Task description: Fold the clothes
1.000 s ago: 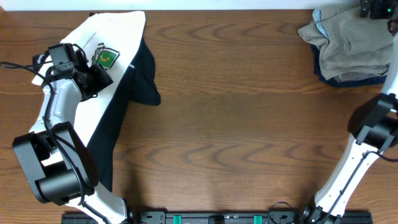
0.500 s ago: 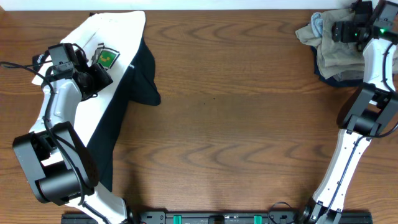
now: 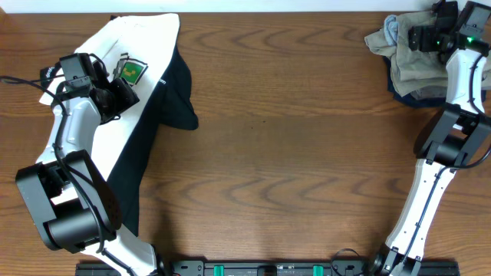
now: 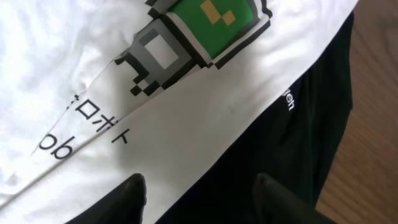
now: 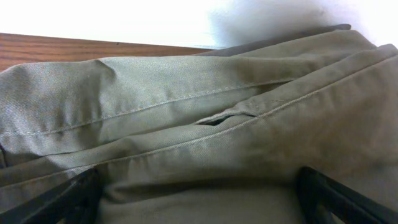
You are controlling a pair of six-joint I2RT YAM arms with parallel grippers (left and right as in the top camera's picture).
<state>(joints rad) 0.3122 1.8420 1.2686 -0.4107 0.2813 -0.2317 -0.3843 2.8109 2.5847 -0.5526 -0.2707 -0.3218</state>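
A white T-shirt (image 3: 142,46) with a green pixel print (image 3: 131,72) lies at the table's far left, on top of a black garment (image 3: 175,96). My left gripper (image 3: 127,93) hovers over them, open. In the left wrist view its gripper (image 4: 200,198) straddles the edge where the white T-shirt (image 4: 186,124) meets the black garment (image 4: 292,155), with nothing pinched. At the far right corner sits a bunched khaki-green pair of shorts (image 3: 418,73). My right gripper (image 3: 414,40) is down on it, open wide. Khaki cloth (image 5: 199,124) bulges between the right gripper's (image 5: 202,199) spread fingers.
A navy piece (image 3: 402,95) peeks from under the khaki pile, and a pale blue-grey bit (image 3: 390,29) shows at its top left. Brown wood table (image 3: 291,153) spans the middle. The table's far edge (image 5: 93,43) runs just behind the khaki pile.
My right arm has come down from above onto the khaki pile. The left arm and its clothes have stayed put.
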